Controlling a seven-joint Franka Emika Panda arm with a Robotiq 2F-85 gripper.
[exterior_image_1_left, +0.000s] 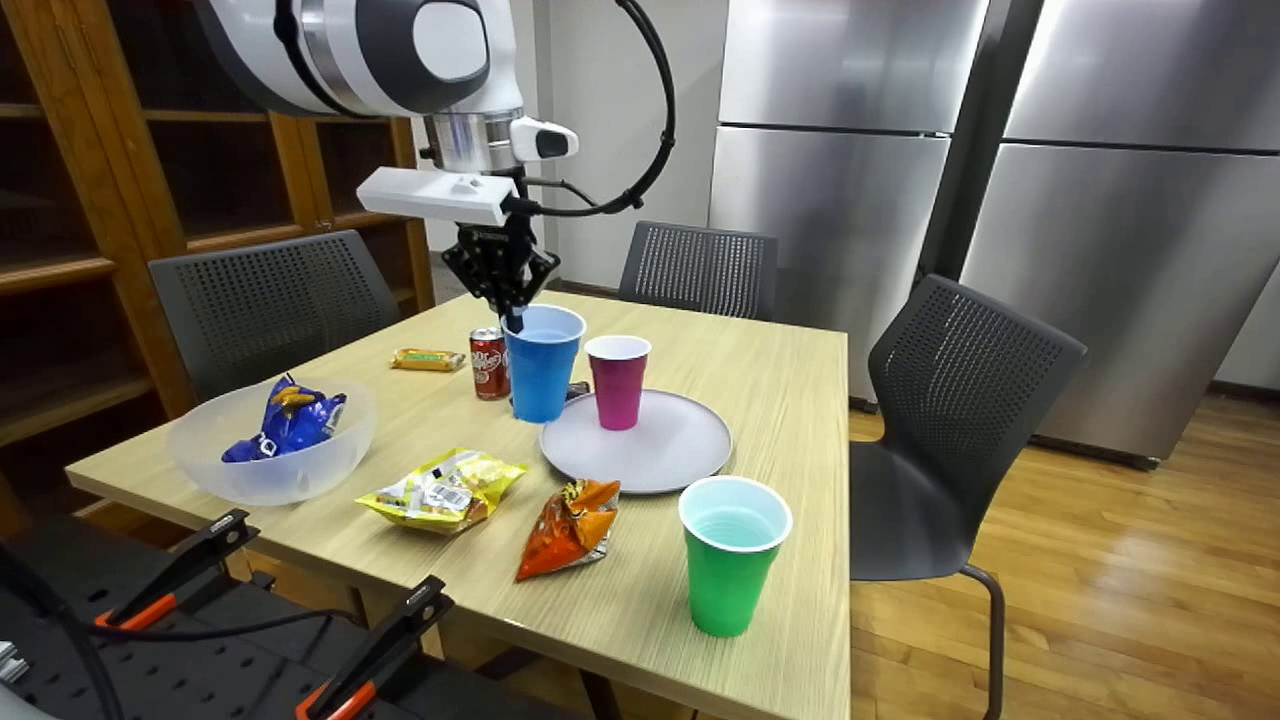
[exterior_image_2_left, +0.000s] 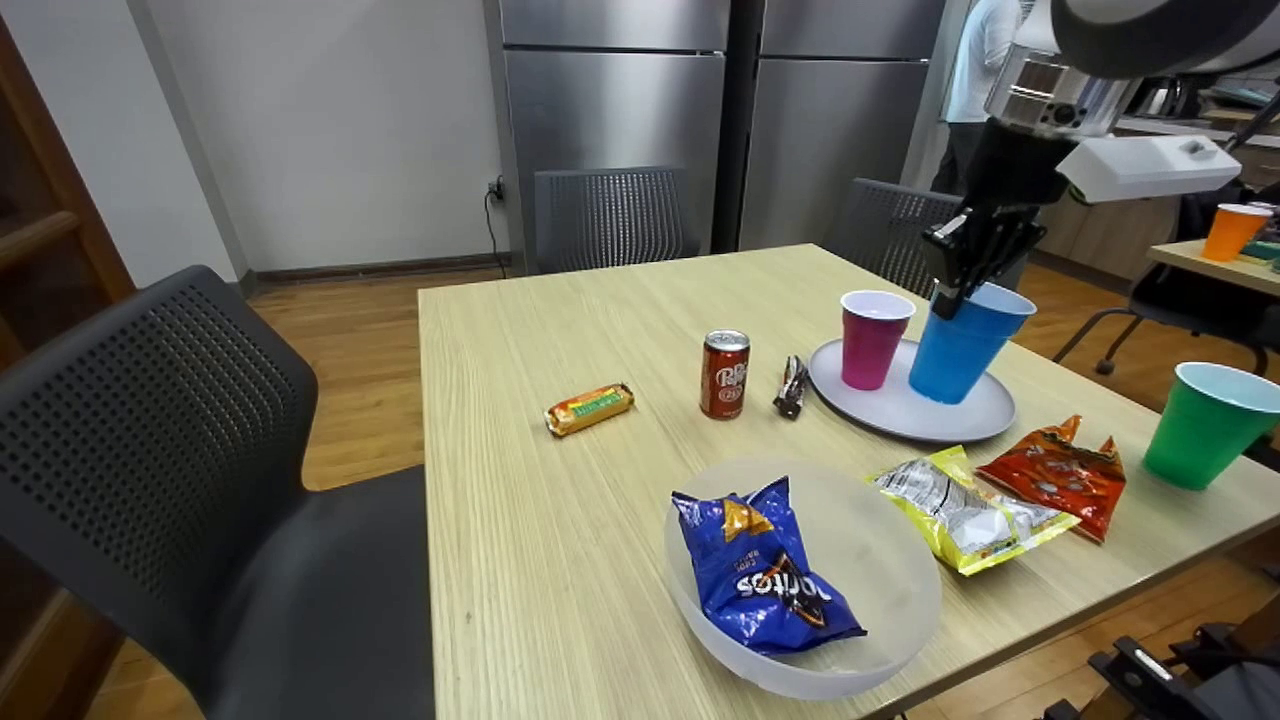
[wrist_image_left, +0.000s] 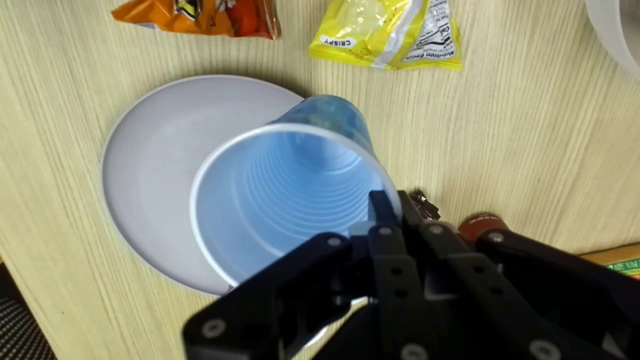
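Note:
My gripper (wrist_image_left: 397, 201) is shut on the rim of a blue cup (wrist_image_left: 280, 185), one finger inside the cup and the other outside. In both exterior views the blue cup (exterior_image_1_left: 540, 372) leans slightly, open end up, under the fingertips; it appears raised off the table near the plate's edge. A round grey plate (exterior_image_1_left: 660, 462) lies close by, partly covered by the cup in the wrist view. On that plate stands a magenta cup (exterior_image_2_left: 873, 345), upright. A red Dr Pepper can (exterior_image_2_left: 725, 375) and a small dark wrapped bar (exterior_image_2_left: 791, 388) are beside the plate.
A green cup (exterior_image_1_left: 735, 560), an orange snack bag (exterior_image_1_left: 572, 530) and a yellow bag (exterior_image_1_left: 447, 492) lie around the plate. A frosted bowl (exterior_image_2_left: 905, 590) holds a blue Doritos bag (exterior_image_2_left: 765, 580). A yellow-wrapped bar (exterior_image_2_left: 590, 409) lies farther off. Chairs surround the table.

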